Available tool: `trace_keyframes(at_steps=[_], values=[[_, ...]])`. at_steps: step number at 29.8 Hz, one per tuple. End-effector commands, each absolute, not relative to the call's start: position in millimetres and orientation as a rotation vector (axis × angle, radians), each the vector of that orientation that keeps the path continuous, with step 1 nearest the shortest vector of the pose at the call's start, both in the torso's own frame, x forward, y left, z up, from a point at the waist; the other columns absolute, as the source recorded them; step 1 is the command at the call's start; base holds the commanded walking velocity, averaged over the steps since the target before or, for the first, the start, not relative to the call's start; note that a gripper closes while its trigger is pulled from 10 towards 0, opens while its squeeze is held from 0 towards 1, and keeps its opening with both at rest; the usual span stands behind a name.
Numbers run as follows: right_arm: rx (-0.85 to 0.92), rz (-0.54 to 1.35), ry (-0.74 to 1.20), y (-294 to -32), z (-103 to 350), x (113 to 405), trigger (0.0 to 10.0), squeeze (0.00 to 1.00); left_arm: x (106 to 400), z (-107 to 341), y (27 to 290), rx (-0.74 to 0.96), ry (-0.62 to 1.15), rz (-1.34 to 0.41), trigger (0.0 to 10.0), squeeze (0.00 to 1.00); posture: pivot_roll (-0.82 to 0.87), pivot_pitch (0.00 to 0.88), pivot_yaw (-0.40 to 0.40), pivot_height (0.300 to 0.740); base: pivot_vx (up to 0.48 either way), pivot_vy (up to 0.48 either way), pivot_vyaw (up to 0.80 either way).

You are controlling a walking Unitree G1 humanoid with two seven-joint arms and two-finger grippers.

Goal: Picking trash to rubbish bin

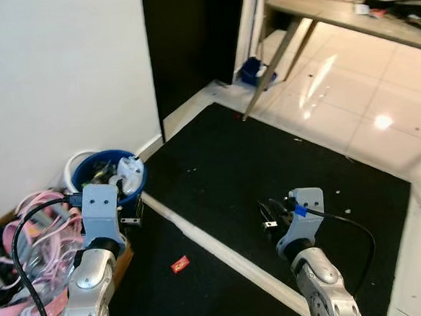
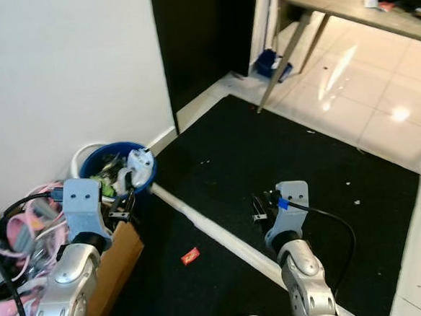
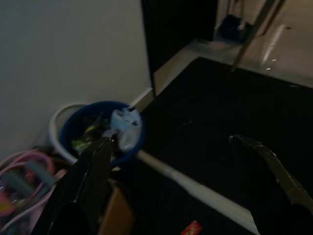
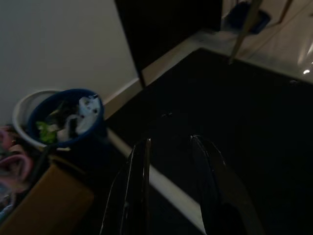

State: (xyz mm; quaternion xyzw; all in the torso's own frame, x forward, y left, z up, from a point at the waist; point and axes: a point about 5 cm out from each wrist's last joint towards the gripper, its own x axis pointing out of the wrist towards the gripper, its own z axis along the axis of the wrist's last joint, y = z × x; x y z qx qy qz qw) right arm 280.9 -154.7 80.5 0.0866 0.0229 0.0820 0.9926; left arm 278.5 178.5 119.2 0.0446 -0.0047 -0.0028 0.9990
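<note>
Trash, a small red scrap (image 1: 179, 263), lies on the black mat (image 1: 269, 168) between your two arms in the head view, near the white strip (image 1: 224, 254); the blue rubbish bin (image 1: 88, 170) stands full by the wall. Your left wrist view shows the left gripper (image 3: 186, 161) with jaws spread wide, empty. Your right wrist view shows the right gripper (image 4: 171, 147), jaws slightly parted, holding nothing.

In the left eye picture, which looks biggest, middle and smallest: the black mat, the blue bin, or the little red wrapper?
1. black mat
2. blue bin
3. red wrapper
The gaps are plain, so nearness doesn't change the order.
</note>
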Motion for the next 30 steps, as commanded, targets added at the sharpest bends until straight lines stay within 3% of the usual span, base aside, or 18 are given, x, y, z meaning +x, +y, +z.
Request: trace_keyframes(at_steps=[1, 30], values=[[0.187, 0.156, 0.059, -155.3, 77.5, 278.5, 10.0, 0.0, 274.2, 112.3, 181.8, 0.092, 0.019, 0.01, 10.0, 0.0, 0.03, 0.154, 0.0, 0.74, 0.0, 0.0, -0.5], [0.184, 0.164, 0.059, -156.0, 79.3, 280.0, 10.0, 0.0, 274.4, 111.8, 181.9, 0.08, 0.015, 0.016, 10.0, 0.0, 0.02, 0.153, -0.011, 0.74, 0.0, 0.0, -0.5]])
